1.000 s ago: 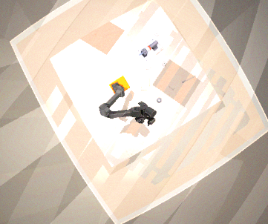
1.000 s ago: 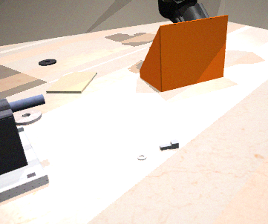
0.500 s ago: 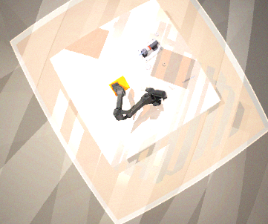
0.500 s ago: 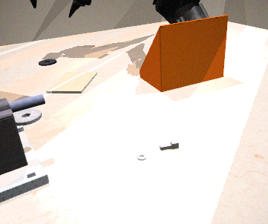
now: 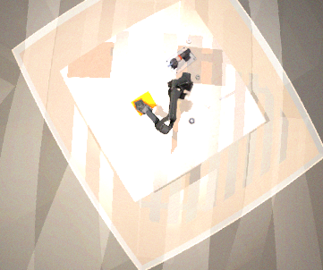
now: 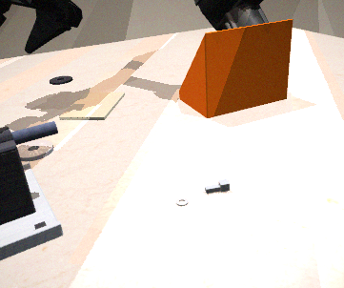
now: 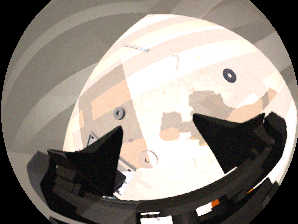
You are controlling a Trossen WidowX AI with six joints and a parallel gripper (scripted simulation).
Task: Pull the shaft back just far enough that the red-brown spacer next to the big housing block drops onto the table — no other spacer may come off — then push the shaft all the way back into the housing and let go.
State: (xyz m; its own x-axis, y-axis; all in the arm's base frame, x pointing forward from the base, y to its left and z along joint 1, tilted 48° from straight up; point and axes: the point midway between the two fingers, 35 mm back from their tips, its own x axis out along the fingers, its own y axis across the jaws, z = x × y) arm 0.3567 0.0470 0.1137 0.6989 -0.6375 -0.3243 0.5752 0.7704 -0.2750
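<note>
The housing assembly (image 5: 183, 56) stands on a grey base plate (image 6: 25, 234) at the back of the table. Its dark shaft (image 6: 34, 131) runs through a dark block (image 6: 1, 186). A red-brown spacer (image 5: 181, 57) shows on the shaft in the overhead view. My gripper (image 5: 184, 80) (image 6: 13, 35) (image 7: 158, 123) is open and empty. It hangs above the table a short way in front of the assembly and touches nothing. In the wrist view only a corner of the assembly shows, by the left finger.
An orange wedge (image 6: 239, 67) (image 5: 143, 99) stands at the arm's base. Loose washers lie on the table: a dark one (image 6: 62, 80) (image 7: 229, 75), a pale one (image 6: 34, 151) (image 7: 148, 157) and a grey one (image 7: 118, 113). A beige plate (image 6: 93, 109), a small bolt (image 6: 217, 187) and a small ring (image 6: 182, 202) lie nearby.
</note>
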